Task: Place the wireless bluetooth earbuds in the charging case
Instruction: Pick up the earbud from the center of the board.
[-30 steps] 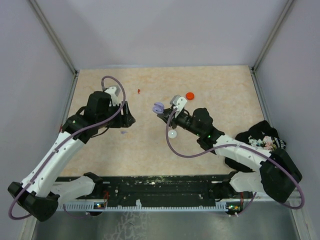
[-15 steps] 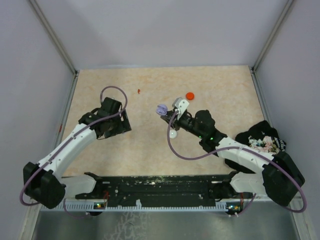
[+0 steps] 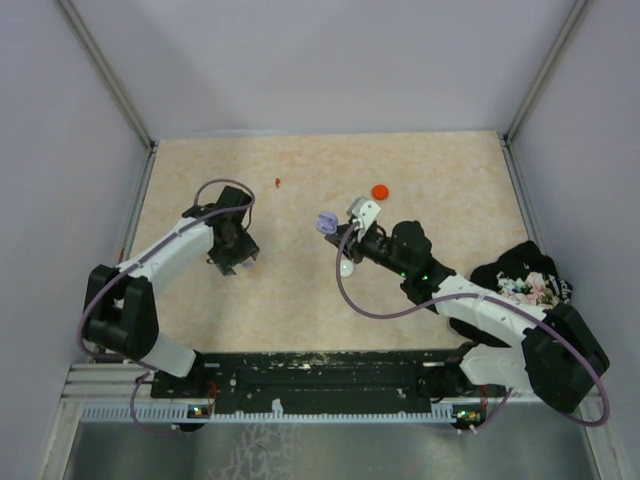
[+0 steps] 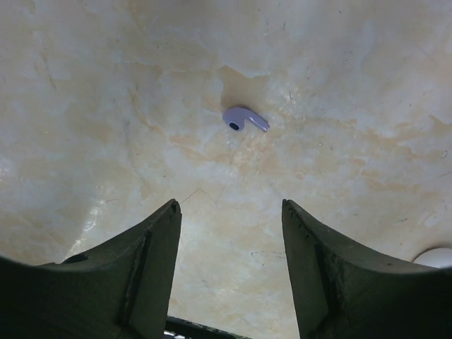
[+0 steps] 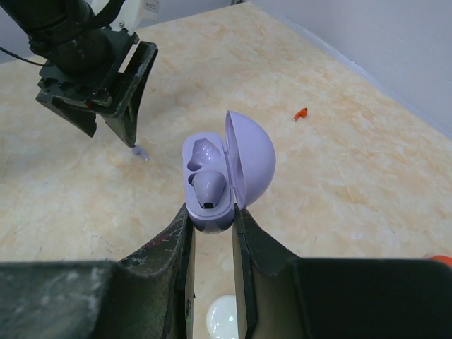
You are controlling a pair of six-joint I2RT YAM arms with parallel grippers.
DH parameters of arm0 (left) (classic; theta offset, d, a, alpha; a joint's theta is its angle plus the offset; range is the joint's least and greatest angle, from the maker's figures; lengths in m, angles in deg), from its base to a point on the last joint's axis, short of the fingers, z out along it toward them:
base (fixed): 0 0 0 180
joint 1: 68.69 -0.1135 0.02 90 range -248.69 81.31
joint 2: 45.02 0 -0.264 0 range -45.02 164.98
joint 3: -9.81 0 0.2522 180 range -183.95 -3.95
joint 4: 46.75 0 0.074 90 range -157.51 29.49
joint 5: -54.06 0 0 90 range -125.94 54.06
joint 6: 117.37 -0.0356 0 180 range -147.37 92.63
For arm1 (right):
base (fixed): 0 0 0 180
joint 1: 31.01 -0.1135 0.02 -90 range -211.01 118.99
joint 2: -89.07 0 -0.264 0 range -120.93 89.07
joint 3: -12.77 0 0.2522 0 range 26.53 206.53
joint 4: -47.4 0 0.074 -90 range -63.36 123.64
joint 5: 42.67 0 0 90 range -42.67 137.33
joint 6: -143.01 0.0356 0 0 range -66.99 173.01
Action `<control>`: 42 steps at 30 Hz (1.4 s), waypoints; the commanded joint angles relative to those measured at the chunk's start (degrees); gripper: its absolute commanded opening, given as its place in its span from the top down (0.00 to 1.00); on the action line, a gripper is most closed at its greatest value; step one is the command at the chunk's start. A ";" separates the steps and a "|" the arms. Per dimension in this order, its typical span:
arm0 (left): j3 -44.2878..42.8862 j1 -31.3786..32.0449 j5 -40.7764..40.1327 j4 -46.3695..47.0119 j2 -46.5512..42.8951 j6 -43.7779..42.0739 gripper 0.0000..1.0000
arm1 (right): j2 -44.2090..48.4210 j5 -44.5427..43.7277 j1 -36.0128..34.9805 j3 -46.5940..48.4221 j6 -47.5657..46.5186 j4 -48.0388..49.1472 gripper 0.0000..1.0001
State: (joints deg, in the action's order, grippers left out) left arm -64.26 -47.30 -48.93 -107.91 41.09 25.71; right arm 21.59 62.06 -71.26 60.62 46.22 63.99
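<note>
Lavender earbud (image 4: 244, 119) lies loose left of the table's (image 4: 106, 106) centre.
Left gripper (image 4: 229, 208) has swung in over it, jaws apart; right gripper (image 5: 212, 215) clamps the open case (image 5: 244, 166), second earbud (image 5: 210, 188) seated inside.

My top camera looks down from above and behind on the whole desk (image 3: 300, 300). The left wrist camera stares close at the desk past the left claw (image 4: 229, 206). The right wrist camera looks low across the desk, sharing that claw with the top view.
</note>
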 commanded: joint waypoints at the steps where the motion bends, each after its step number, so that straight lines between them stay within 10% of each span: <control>1: -1.29 -2.15 -1.17 0.89 1.54 9.54 0.37 | 1.89 1.37 0.74 -0.71 0.68 2.05 1.00; 42: -1.38 -7.68 3.79 5.32 13.65 15.99 0.65 | 4.17 1.85 1.67 -2.21 -0.61 0.63 1.00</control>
State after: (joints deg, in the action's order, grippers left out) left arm -65.27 -54.60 -45.96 -102.64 54.14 40.09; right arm 24.00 63.08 -70.10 57.93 46.00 61.62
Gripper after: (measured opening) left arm 0.353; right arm 0.208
